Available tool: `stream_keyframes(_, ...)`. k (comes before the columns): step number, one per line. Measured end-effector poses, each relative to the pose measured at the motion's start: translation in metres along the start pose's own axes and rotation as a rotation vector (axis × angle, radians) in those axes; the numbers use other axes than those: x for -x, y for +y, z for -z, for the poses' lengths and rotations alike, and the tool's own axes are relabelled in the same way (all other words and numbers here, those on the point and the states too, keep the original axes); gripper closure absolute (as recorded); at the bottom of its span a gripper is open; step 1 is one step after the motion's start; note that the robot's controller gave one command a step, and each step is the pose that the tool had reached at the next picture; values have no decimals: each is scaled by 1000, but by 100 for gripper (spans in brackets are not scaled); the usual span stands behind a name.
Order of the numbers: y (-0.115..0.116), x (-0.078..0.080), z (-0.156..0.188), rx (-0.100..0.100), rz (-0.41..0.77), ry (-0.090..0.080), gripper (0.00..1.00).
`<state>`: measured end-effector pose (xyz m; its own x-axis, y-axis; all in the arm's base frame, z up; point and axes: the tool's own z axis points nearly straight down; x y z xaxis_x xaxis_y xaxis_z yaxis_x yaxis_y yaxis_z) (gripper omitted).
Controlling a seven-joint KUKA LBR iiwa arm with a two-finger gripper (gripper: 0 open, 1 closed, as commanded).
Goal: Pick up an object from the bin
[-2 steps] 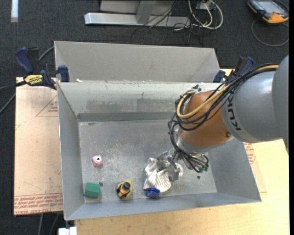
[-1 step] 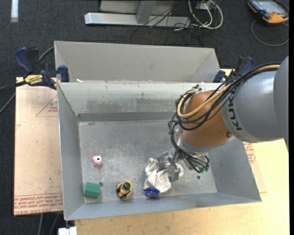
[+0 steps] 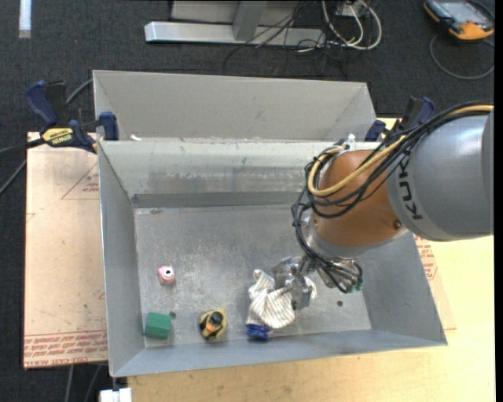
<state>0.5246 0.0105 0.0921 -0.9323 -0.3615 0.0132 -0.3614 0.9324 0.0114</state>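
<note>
The gripper [image 3: 297, 289] is seen low at the crumpled white cloth [image 3: 269, 308], near right; its clench cannot be told; lifting is judged left

This is a robotics lab, not a home or a shop. A heavy grey industrial arm [image 3: 448, 184], with cable loops [image 3: 346, 179] strapped over its orange wrist cover [image 3: 357, 212], reaches from the right into a bare grey metal bin [image 3: 236, 110]. Beyond the bin's far wall loose leads [image 3: 350, 35] trail over a dark floor [image 3: 78, 31] past a metal stand base [image 3: 228, 30] and an orange-edged device [image 3: 464, 20] at far right.
</note>
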Motion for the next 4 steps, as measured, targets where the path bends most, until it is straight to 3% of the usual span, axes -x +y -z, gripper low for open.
stream_keyframes(2, -1, 3, 33, -5, 0, -14, 100)
stream_keyframes(4, 1, 1, 66, -1, -1, -4, 100)
